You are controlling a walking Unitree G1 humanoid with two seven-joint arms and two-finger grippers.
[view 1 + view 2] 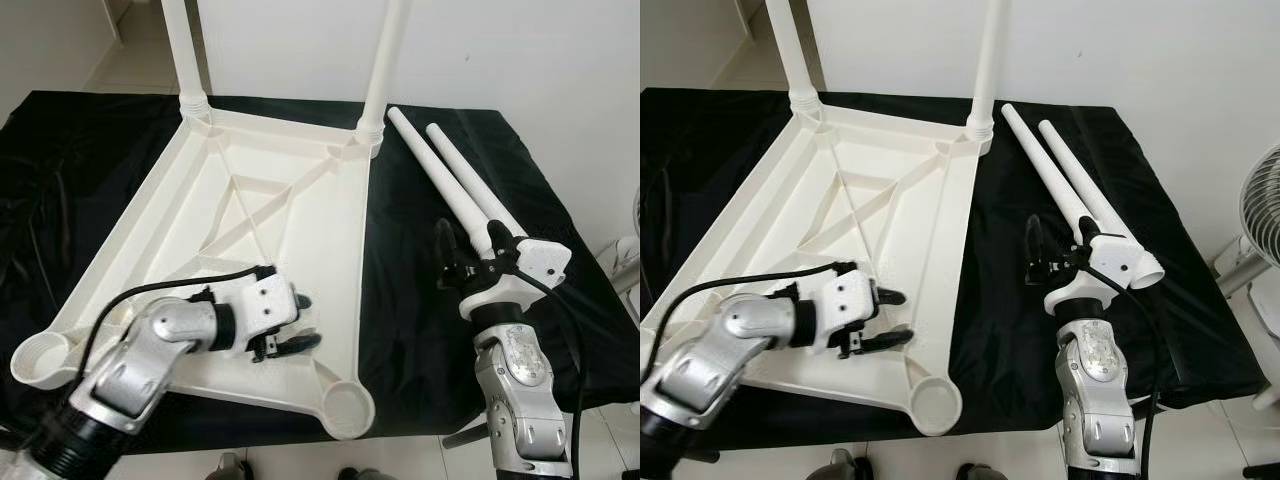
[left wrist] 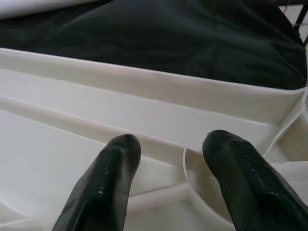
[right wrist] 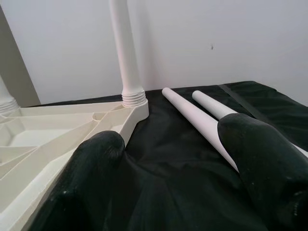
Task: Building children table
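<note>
Here, the left gripper (image 1: 298, 323) has its two black fingers (image 2: 103, 185) spread apart with nothing between them; they hang just over the white tabletop (image 1: 280, 215), which lies upside down on a black cloth (image 1: 420, 300); just past the fingertips is the round empty socket (image 1: 347, 402) at the near corner, and its curved rim shows at the right edge of the left wrist view; another empty socket (image 1: 40, 360) sits at the corner behind that arm.

The right gripper (image 1: 468, 244) also has its fingers (image 3: 260, 154) wide open and holds nothing; it is raised over the cloth, beside the tabletop's edge; one loose white leg (image 1: 440, 180) lies just beside the fingers, and a second loose leg (image 1: 480, 192) lies next to it, the two close together; farther out from both grippers, at the far corners of the tabletop, two legs already stand upright in their sockets, one (image 1: 185, 50) on the left and one (image 1: 385, 60) nearer the loose legs; a white wall (image 1: 1140, 50) is behind everything.
</note>
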